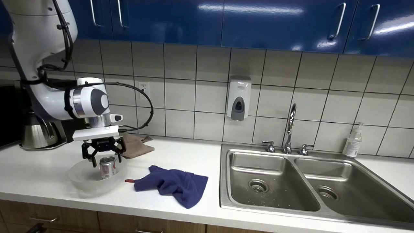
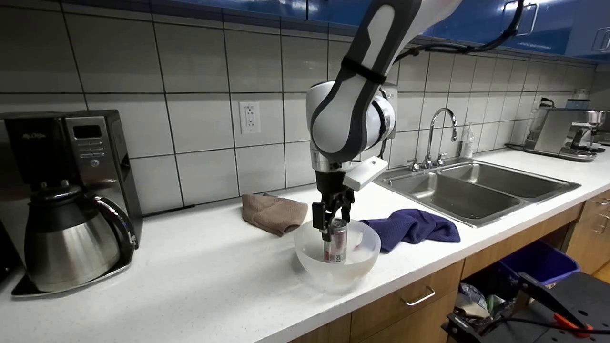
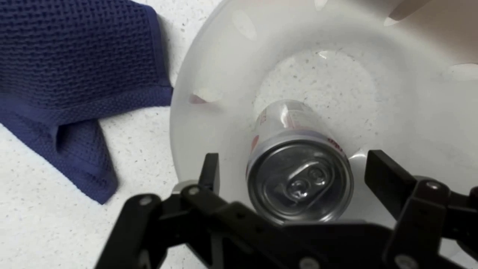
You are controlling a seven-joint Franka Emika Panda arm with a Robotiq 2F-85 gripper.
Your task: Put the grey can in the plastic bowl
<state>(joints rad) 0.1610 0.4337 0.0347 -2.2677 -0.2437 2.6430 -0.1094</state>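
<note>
Most of the job looks done: the grey can (image 3: 298, 164) stands inside the plastic bowl (image 2: 340, 276), close to upright in both exterior views, with its top end uppermost in the wrist view. It is off to one side of the bowl's floor rather than in the middle, and I cannot tell whether its whole base rests flat there. The gripper (image 1: 107, 161) is spread wide around it, with its black fingers (image 3: 388, 183) on opposite sides of the can's top; the wrist view shows a gap on either side, so nothing seems to be holding the can. The bowl sits on the white counter (image 2: 190, 271), just beside the blue cloth (image 2: 414, 227). My judgement is that the placing itself is finished, and what is left is only to take the gripper away. Its fingers look to reach down a little past the can's top, so straight up would be the safer way out; a sideways move could tip the can or drag the bowl along. After that, it would only need checking that the can stands by itself
</note>
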